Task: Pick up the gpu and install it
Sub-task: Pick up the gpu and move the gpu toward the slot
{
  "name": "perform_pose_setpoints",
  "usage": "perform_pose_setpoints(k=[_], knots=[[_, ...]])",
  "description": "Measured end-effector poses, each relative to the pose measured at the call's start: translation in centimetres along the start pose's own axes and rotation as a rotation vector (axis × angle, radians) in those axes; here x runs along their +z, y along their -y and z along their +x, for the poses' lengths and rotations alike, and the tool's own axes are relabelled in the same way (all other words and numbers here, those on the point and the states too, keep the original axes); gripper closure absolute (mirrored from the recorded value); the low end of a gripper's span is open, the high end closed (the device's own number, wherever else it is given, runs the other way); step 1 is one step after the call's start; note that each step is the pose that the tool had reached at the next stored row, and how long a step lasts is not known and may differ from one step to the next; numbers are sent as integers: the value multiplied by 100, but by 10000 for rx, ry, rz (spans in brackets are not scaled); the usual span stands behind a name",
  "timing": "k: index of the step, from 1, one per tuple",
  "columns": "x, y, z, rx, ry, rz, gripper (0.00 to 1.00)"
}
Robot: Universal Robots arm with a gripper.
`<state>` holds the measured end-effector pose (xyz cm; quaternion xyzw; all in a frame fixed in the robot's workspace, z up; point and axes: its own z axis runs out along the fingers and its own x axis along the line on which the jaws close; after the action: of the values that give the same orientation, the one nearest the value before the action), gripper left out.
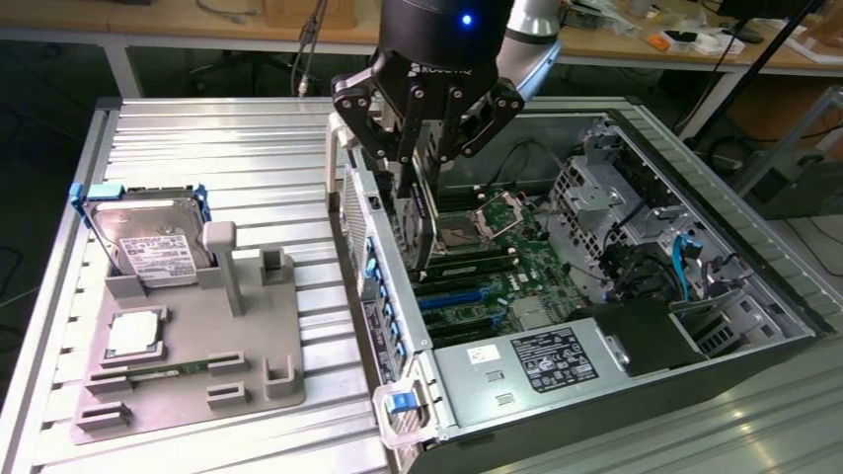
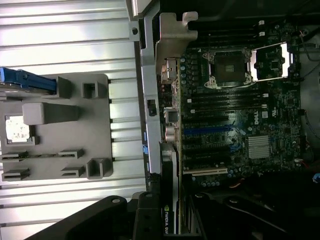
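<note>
Claw (image 1: 424, 163) clamping gpu (image 1: 419, 232), over open case (image 1: 395, 331)

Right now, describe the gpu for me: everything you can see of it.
The gpu is a thin, flat, dark card seen edge-on, held upright. In the wrist view its black casing carries an NVIDIA label. The gripper clamps its upper edge from both sides. The card hangs inside the open computer case, close to the case's rear wall and over the motherboard. Whether its lower edge has reached a slot cannot be told.
</note>
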<state>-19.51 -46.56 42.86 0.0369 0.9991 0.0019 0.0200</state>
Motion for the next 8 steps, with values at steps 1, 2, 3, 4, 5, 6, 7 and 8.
perform_pose_setpoints(k=[1, 2, 3, 4, 5, 6, 7, 8], knots=[[0, -1, -13, 0, 0, 1, 73], [1, -2, -28, 0, 0, 0, 73], [2, -3, -41, 1, 0, 0, 73], [2, -4, -54, 0, 0, 1, 73], [3, -6, -84, 0, 0, 0, 73], [4, -8, -106, 0, 0, 0, 73], [6, -9, -131, -1, 0, 0, 73], [6, -11, -156, 0, 0, 0, 73]])
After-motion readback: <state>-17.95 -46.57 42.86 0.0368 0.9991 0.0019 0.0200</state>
